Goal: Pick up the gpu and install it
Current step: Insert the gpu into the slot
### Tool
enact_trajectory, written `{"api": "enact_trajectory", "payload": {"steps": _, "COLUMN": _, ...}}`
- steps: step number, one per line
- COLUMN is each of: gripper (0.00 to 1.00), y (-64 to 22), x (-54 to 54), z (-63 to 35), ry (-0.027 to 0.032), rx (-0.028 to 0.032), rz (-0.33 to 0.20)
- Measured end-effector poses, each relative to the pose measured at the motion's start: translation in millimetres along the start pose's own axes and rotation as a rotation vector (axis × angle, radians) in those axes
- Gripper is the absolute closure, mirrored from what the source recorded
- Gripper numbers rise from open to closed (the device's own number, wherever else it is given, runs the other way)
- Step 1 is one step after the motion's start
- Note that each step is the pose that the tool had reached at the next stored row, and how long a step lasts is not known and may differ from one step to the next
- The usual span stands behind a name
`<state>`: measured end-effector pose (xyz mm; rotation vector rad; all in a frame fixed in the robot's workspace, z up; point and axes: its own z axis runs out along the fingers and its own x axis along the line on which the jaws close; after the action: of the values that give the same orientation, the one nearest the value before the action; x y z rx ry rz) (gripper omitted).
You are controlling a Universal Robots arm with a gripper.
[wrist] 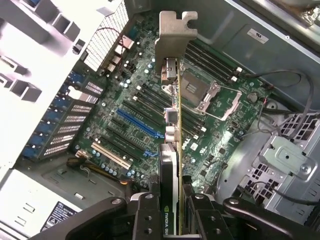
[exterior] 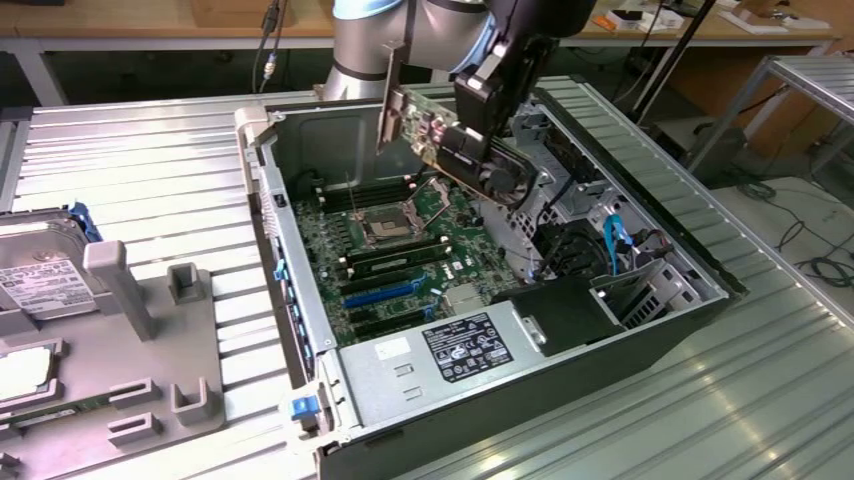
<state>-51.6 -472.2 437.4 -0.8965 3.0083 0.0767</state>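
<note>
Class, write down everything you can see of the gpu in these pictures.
The gpu is a thin card, seen edge-on from the wrist: green board, silver metal bracket at its far end, black cover with NVIDIA lettering. The gripper clamps it from both sides, holding it tilted above the motherboard of the open case.

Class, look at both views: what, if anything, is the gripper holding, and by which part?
The gripper holds the gpu, clamped across its two faces at the end away from the silver bracket.
</note>
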Motion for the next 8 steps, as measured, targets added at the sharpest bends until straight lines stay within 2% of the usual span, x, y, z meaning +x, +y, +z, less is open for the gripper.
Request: {"api": "enact_trajectory", "payload": {"steps": 8, "gripper": 0.73, "y": 0.0, "x": 0.0, "z": 0.0, "ry": 0.0032, "rx": -0.0010, "rz": -0.069}}
